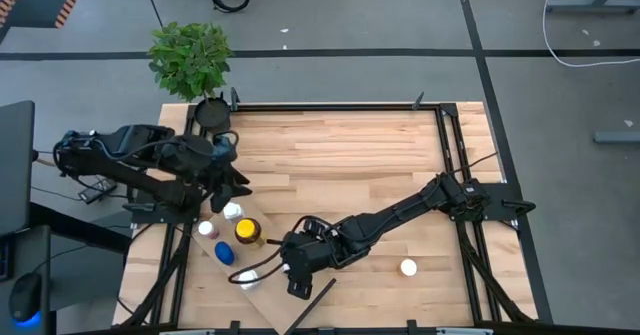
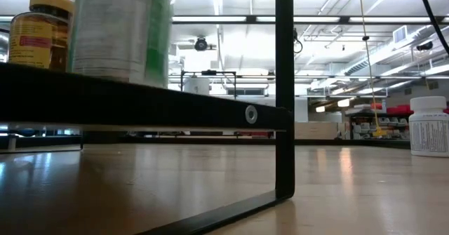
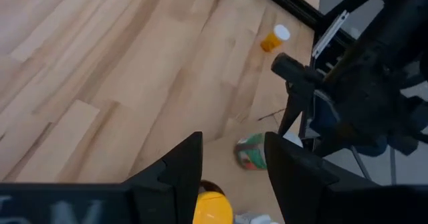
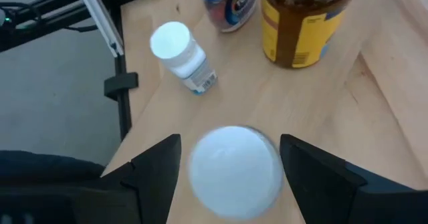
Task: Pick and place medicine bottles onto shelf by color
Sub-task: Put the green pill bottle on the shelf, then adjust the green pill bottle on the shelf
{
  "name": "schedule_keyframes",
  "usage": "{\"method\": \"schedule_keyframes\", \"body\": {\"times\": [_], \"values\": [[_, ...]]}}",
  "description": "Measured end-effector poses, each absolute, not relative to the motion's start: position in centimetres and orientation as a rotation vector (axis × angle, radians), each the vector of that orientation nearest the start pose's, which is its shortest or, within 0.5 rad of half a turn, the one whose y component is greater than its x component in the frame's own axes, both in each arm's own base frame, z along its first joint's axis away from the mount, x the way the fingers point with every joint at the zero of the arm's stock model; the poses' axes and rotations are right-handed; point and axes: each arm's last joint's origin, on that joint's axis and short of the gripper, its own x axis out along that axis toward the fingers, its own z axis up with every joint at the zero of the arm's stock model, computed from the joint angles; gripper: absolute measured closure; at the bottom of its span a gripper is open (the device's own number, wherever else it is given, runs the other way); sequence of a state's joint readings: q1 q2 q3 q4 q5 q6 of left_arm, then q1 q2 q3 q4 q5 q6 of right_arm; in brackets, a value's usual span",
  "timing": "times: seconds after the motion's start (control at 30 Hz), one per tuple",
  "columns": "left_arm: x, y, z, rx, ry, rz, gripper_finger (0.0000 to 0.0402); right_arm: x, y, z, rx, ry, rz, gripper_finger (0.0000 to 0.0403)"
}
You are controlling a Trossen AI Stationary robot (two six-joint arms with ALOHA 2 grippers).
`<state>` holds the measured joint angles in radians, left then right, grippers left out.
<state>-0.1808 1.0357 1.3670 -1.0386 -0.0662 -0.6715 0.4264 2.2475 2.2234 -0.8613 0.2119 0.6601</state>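
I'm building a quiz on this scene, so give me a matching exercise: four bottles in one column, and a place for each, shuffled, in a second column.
Things:
1. large dark amber bottle with yellow cap
2. blue-capped bottle
3. lone white bottle with white cap
4. white-capped bottle with wide white cap

Places:
A. between the right gripper's fingers, over the pale plywood shelf
B. on the tabletop, apart from the shelf, on the right arm's side
C. on the shelf, beside the blue-capped bottle
D. on the shelf, beside the amber bottle

Pairs: 1-C, 2-D, 3-B, 4-A
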Motion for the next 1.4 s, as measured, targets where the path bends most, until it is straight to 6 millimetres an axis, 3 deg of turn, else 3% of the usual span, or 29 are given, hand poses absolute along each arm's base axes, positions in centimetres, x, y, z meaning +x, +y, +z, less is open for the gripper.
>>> {"method": "schedule_keyframes", "body": {"times": [0.33,0.63,0.77,0.9,1.1,1.27,1.4], "values": [[18.2,-3.7,39.8,-0.495,0.753,0.091,0.0235,44.7,20.3,28.9,0.347,0.854,-0.142,0.014],[18.0,-5.1,39.7,-0.333,0.772,-0.035,0.0224,44.7,19.8,29.8,0.366,0.829,-0.193,0.0141],[17.9,-5.3,39.7,-0.273,0.773,-0.069,0.0226,44.6,19.2,29.7,0.278,0.847,-0.194,0.0149],[17.7,-5.2,39.5,-0.227,0.799,-0.078,0.0229,44.7,18.4,29.8,0.158,0.864,-0.18,0.0172],[17.1,-4.7,38.8,-0.096,0.886,-0.094,0.0229,43.1,16.4,31.2,0.243,0.979,-0.219,0.0222],[17.0,-4.3,39.0,-0.14,0.871,-0.064,0.0228,41.5,14.8,33.3,0.156,1.019,-0.197,0.0254],[17.4,-4.6,39.7,-0.231,0.786,-0.055,0.023,40.7,12.5,33.7,0.035,1.098,-0.198,0.0247]]}}
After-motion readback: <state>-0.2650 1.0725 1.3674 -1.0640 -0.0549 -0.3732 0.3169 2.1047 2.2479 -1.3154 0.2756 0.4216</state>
